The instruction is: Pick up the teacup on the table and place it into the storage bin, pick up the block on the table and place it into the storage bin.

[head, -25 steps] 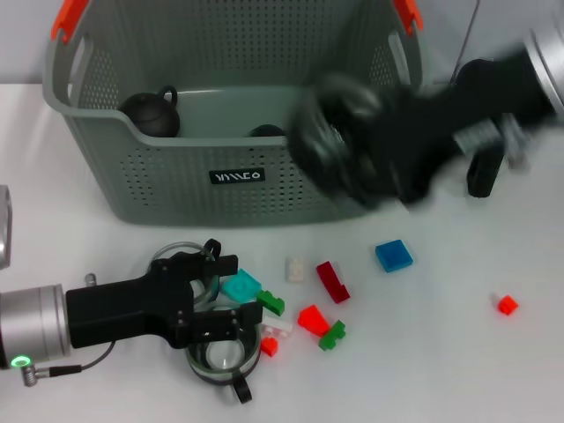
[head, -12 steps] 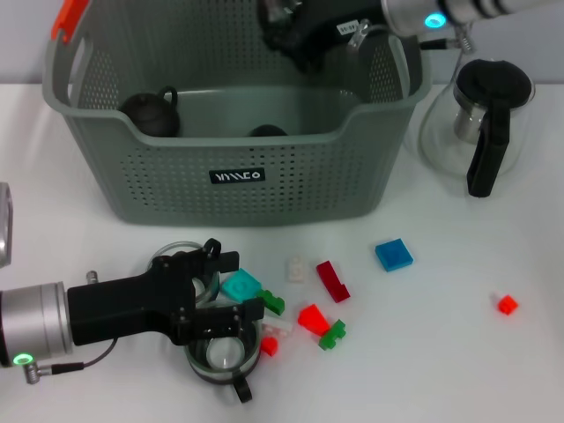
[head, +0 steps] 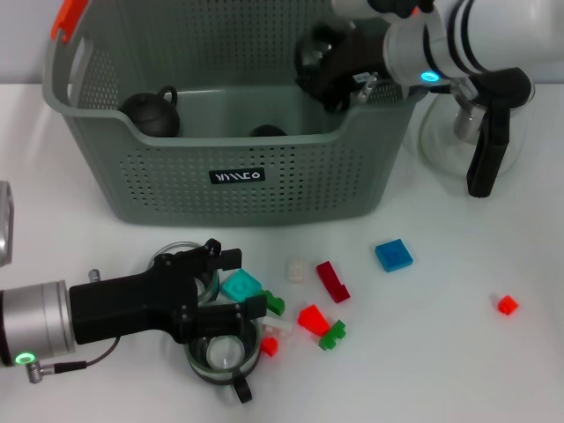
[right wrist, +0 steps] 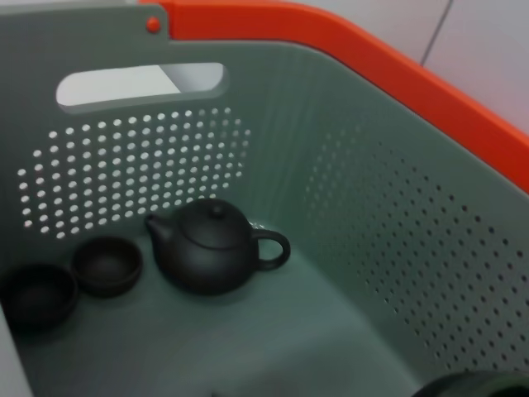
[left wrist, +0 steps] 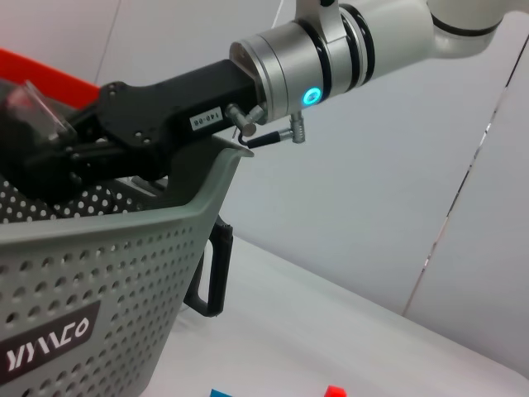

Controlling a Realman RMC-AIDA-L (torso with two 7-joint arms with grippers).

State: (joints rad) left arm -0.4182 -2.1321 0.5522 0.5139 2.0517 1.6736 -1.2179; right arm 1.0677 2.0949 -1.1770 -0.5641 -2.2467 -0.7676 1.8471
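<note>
The storage bin [head: 220,150] label's white lettering is unreadable; right gripper [head: 322,66] inside, fingers' state unclear.

A plain white surface [head: 458,352] fills the near and middle of the scene, evenly lit, with soft shadows. At its far edge stands a pale grey wall [head: 22,40]. In the left wrist view the wall [left wrist: 372,190] shows as smooth light-grey panels, with thin seams between them, meeting the surface [left wrist: 331,331].
</note>
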